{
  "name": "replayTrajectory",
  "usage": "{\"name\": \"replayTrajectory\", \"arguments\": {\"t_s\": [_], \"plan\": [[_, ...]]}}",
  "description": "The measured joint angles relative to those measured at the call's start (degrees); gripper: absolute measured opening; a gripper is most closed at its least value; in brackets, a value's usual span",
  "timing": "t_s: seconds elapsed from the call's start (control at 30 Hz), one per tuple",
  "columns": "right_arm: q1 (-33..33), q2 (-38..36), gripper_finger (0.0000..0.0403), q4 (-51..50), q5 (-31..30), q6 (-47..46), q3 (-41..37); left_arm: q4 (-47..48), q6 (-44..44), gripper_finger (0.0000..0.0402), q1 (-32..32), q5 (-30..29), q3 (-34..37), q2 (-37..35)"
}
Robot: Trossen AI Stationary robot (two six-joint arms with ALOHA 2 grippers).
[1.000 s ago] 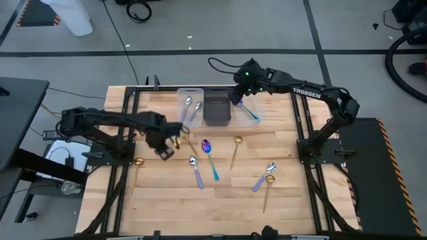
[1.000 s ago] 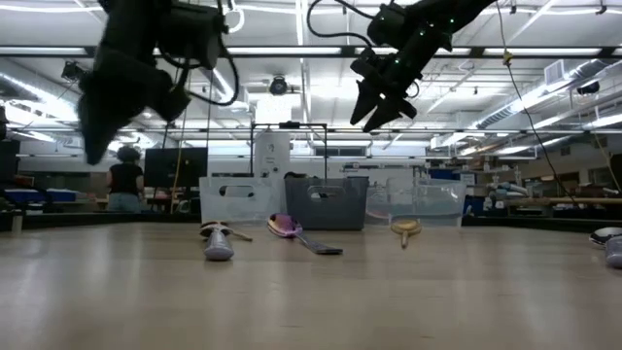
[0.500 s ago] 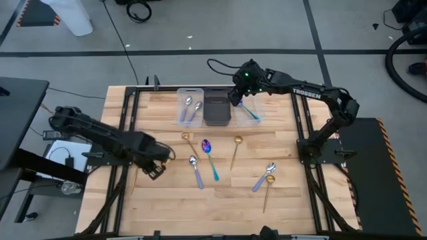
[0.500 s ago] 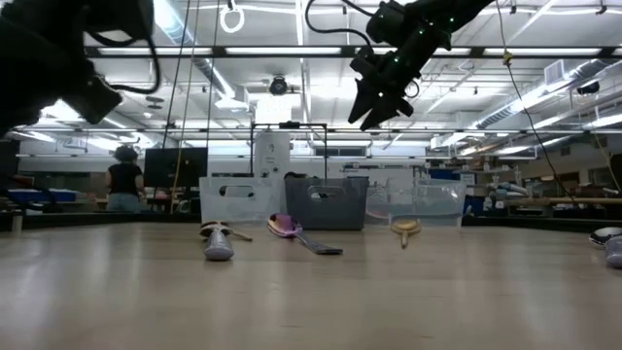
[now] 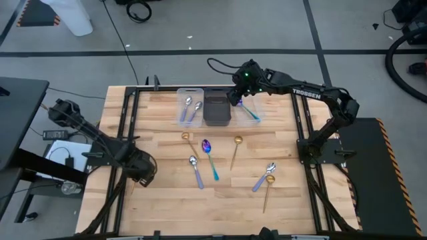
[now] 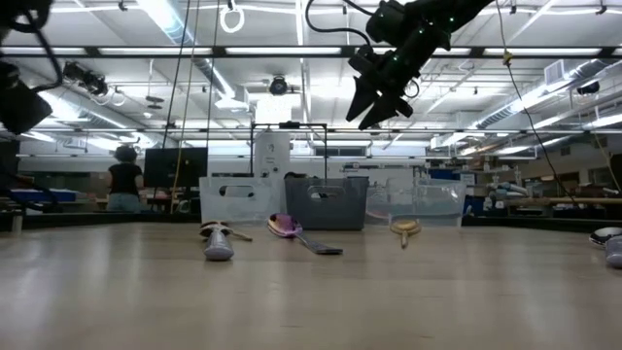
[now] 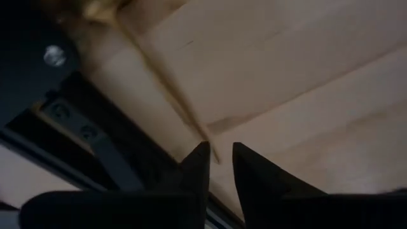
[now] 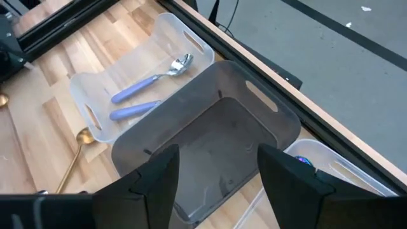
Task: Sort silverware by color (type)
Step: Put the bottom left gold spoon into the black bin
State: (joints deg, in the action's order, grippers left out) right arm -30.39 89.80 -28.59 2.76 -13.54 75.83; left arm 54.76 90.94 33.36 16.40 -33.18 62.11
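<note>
Left hand [image 7: 217,156] nearly closed, seemingly straddling gold spoon [image 7: 172,89] handle; right hand [image 8: 217,166] open, empty.

I am watching high view looking straight down, taking in whole wooden table [image 5: 220,200] and both arms. Low view is sitting at tabletop height, facing level across boards into lit hall behind. Left wrist view is pressing close over table edge. Right wrist view is hovering above dark bin [image 8: 216,159], angled down. Dark bin is showing in high, low and right wrist views alike, flanked by clear bins [image 5: 190,107].
</note>
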Motion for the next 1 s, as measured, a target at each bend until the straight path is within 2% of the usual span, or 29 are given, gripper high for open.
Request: {"name": "replayTrajectory", "arguments": {"t_s": [0.23, 0.43, 0.77, 0.9, 1.0], "plan": [[0.0, 0.0, 0.0222, 0.6, 0.0, -1.7, 0.0, -0.9, 7.4, 0.0134, 3.3, 0.4, 3.5, 0.1], [0.8, 0.0, 0.0222, 0.7, -0.2, -1.9, 0.0, -10.2, 8.6, 0.0161, 3.5, 1.6, 8.4, 0.1], [2.4, 0.0, 0.0222, 0.7, -0.2, -1.9, 0.0, -13.9, 8.8, 0.0158, 3.5, 2.3, 12.9, 0.0], [2.5, 0.0, 0.0222, 0.7, -0.2, -2.3, 0.0, -14.4, 5.7, 0.0136, 3.6, 1.1, 13.1, 0.0], [2.5, 0.0, 0.0222, 0.7, -0.2, -3.1, 0.0, -14.5, 1.4, 0.0103, 3.6, 0.4, 13.2, 0.0]]}}
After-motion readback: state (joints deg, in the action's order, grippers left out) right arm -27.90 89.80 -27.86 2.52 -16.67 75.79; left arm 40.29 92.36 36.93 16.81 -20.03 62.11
